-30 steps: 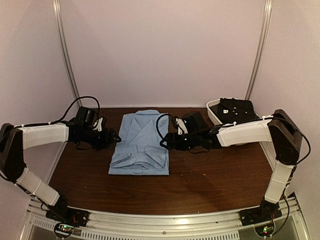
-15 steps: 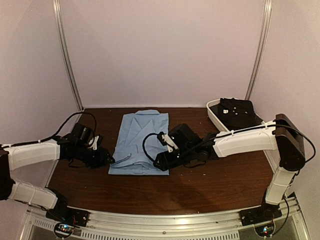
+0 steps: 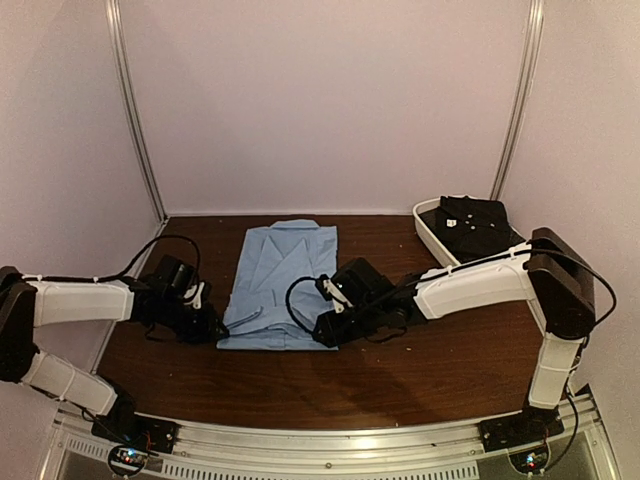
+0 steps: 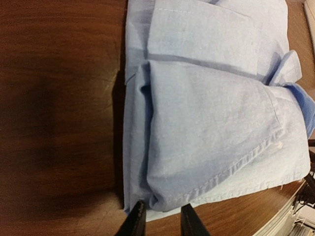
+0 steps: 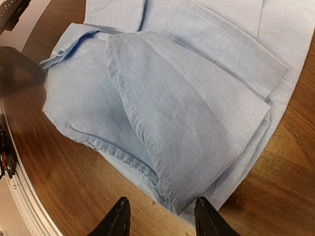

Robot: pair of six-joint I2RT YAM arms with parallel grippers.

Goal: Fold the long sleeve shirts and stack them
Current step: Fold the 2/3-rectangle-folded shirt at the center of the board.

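The shirt [image 3: 280, 285] lies mid-bench, collar at the far end, side panels and sleeves folded in over the front, and hem nearest the arms. A cuff [image 3: 247, 318] rests loose on top near the hem's left corner. At both near corners the cloth sits in several stacked layers with their edges staggered.

The left tool [image 4: 161, 221] is low at the near left corner. Its fingers are a narrow gap apart with the corner's edge just at the tips, and nothing is clamped. The right tool [image 5: 160, 219] is at the near right corner, spread wide and empty, with the hem's point just ahead of it.

The main risk is a partial pinch. If either tool closes on the upper layers only, lifting the hem would likely peel the side fold open and leave the bottom layer on the bench [image 3: 420, 370]. The left tool's narrow gap makes that more likely on its side. If the tips come in too high they skim over the cloth; too low and they could scrape the wood and shove the shirt away from the arms, bunching it. Uneven lifting by the two tools would probably skew the fold. The loose cuff might slide out as the hem goes over.
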